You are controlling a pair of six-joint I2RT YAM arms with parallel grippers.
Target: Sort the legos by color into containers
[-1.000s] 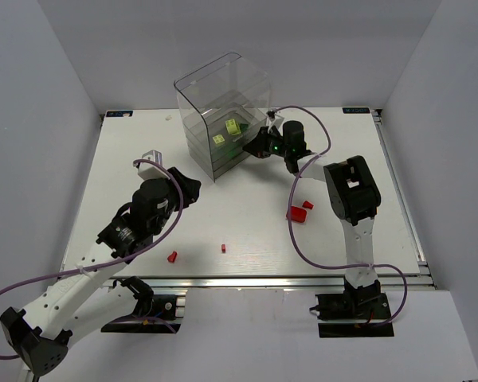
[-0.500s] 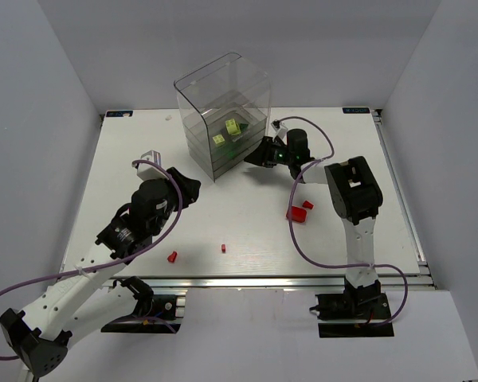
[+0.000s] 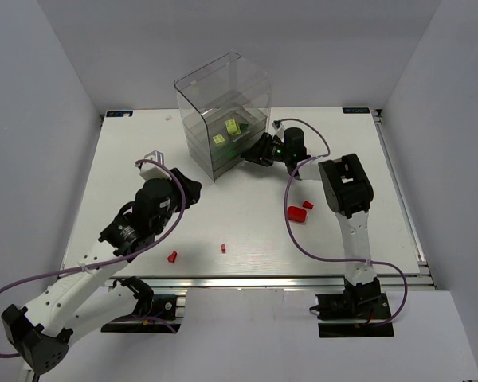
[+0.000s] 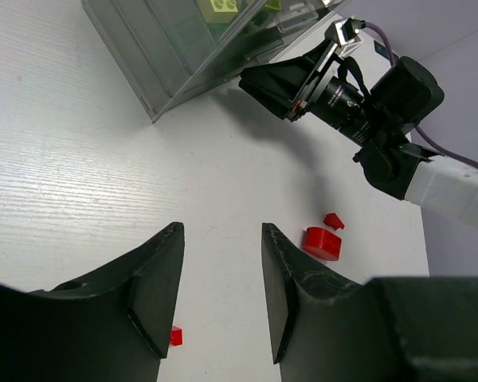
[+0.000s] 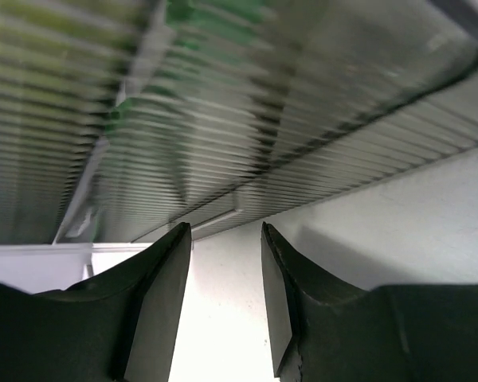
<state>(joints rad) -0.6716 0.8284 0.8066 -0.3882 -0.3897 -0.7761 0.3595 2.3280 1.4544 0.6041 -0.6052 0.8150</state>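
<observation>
The clear drawer unit [image 3: 223, 119] stands at the back middle with two yellow-green bricks [image 3: 227, 131] and dark green bricks inside; it fills the top of the right wrist view [image 5: 223, 103]. My right gripper [image 3: 252, 155] is open and empty, its tips just off the unit's lower right front. A large red brick [image 3: 296, 213] and a smaller one [image 3: 307, 204] lie to the right; both show in the left wrist view [image 4: 322, 243]. Two tiny red bricks [image 3: 172, 256] [image 3: 223, 247] lie near the front. My left gripper [image 3: 193, 189] is open and empty above the table.
The table's front edge rail [image 3: 247, 280] runs below the tiny red bricks. The right arm's upright link [image 3: 346, 191] stands close to the red bricks on the right. A purple cable [image 3: 291, 223] loops over the table there.
My right gripper lowered slightly at the drawer unit's front and opened partway. The large red brick did not move. The left arm barely moved.
</observation>
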